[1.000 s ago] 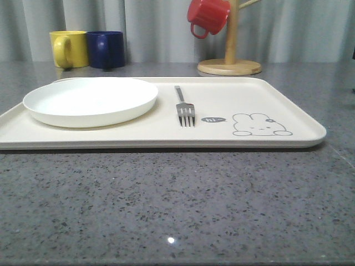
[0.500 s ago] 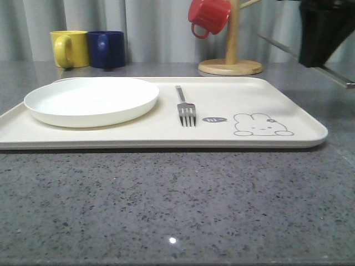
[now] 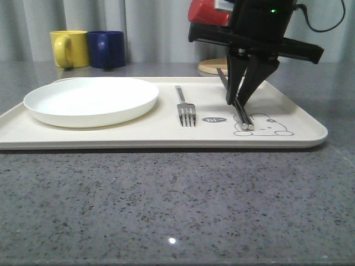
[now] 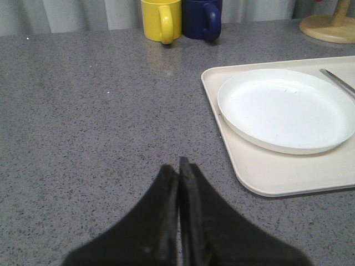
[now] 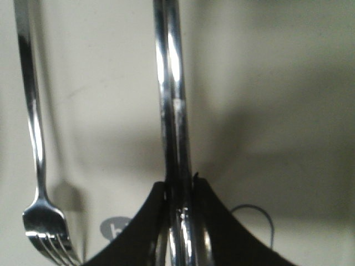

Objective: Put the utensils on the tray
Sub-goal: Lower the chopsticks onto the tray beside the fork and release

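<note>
Front view: the right tool (image 3: 242,104) has come in over the tray (image 3: 299,113), where a second ago there was no arm at all and half a second ago the arm was at the upper right, holding the chopsticks. It grips the chopsticks (image 3: 237,108), which slant down with their lower end touching or almost touching the tray at the bunny drawing (image 3: 260,125). I judge that the chopsticks are about to be laid down and let go. The plate (image 3: 91,100) and the fork (image 3: 184,107) lie on the tray as they did before, the plate at the left end, the fork just beside it toward the middle. By count: one tray, one plate, one fork, one pair of chopsticks. Behind the tray on the grey desk (image 3: 166,199) stand a yellow mug (image 3: 69,49) and a navy mug (image 3: 106,49); a red mug (image 3: 208,14) hangs partly hidden behind the arm, making three mugs. A wooden stand base (image 3: 213,66) peeks out beside the arm.

Left wrist view: the left tool (image 4: 179,169) is clenched with nothing between its fingers, over bare desk, well apart from the tray's left rim.

Right wrist view: the right tool's fingers (image 5: 138,227) are clamped on the two chopsticks, pressed side by side, with the fork alongside on the tray.
</note>
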Controlling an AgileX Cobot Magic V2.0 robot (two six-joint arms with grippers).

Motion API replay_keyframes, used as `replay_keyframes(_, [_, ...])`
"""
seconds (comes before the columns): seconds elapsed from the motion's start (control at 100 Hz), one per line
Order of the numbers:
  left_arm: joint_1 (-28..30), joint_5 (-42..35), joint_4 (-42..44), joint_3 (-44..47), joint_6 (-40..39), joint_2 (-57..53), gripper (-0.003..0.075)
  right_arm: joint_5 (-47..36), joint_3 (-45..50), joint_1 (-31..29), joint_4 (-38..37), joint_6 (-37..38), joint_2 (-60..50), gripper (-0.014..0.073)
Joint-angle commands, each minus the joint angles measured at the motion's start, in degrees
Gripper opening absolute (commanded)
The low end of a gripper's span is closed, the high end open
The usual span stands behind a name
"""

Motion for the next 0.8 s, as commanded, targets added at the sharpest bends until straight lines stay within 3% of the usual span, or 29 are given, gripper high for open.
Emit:
replay_keyframes(0.0, [-0.48,-4.09,-0.40,-1.37,-0.51,0.63,-0.0019,-2.15,-2.07,0.03,0.84,1.59,-1.90,-0.0068])
replay_keyframes(0.14, [-0.48,-4.09,-0.40,-1.37,-0.51,0.63,-0.0019,-2.31,-2.07,0.03,0.70,1.59,-1.59,-0.0064])
replay_keyframes(0.21, [-0.48,-4.09,-0.40,-1.37,-0.51,0.63,-0.0019,-2.31,-2.07,0.03,0.64,1.51,-1.59,-0.0022])
replay_keyframes(0.4, [-0.48,-4.09,-0.40,-1.37,-0.51,0.63,-0.0019,-2.31,-2.07,0.03,0.32,1.47,-1.67,0.0307])
replay_keyframes(0.47, [-0.48,-4.09,-0.40,-1.37,-0.51,0.63,-0.0019,-2.21,-2.36,0.03,-0.79,1.32,-1.88,0.0383])
replay_keyframes(0.6, [-0.48,-4.09,-0.40,-1.37,-0.51,0.63,-0.0019,2.14,-4.35,0.03,-3.24,0.06,-1.97,0.0404])
replay_keyframes(0.79, [-0.48,-4.09,-0.40,-1.37,-0.51,0.63,-0.0019,8.63,-9.17,-0.72,-5.42,-11.12,-3.05,0.0404])
